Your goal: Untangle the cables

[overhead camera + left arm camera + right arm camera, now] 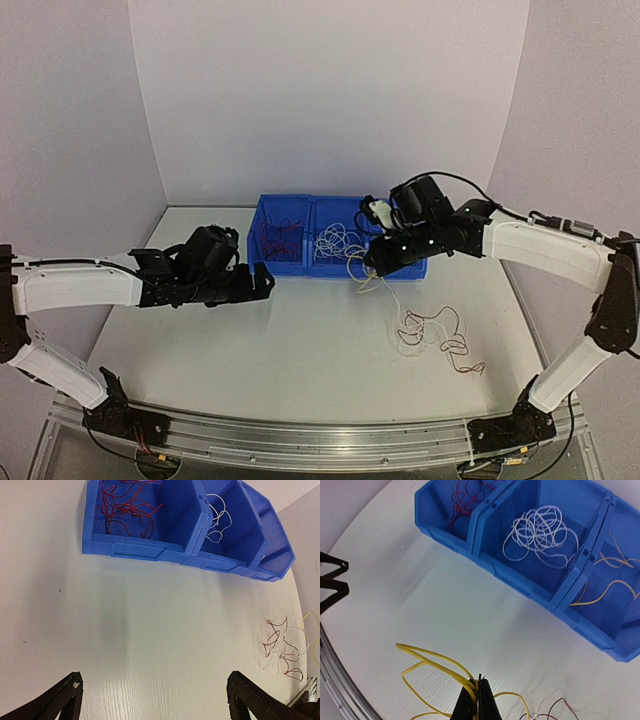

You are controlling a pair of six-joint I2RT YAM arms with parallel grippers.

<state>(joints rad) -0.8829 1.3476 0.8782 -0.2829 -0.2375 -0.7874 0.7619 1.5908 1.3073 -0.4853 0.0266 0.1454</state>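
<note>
Pile of thin curly red and white wires (435, 335) lies on white desk (300, 350), near blue plastic bins (510, 575). Right claw (477, 700) pinched shut on yellow strands (435, 660). Left claw (154, 680) wide open, empty. Wires likely light, floppy, snaggy; you grab one loose end, pull slowly.

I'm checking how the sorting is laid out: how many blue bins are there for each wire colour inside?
Red-wire bin: 1
White-wire bin: 1
Yellow-wire bin: 1
Total: 3 bins
</note>
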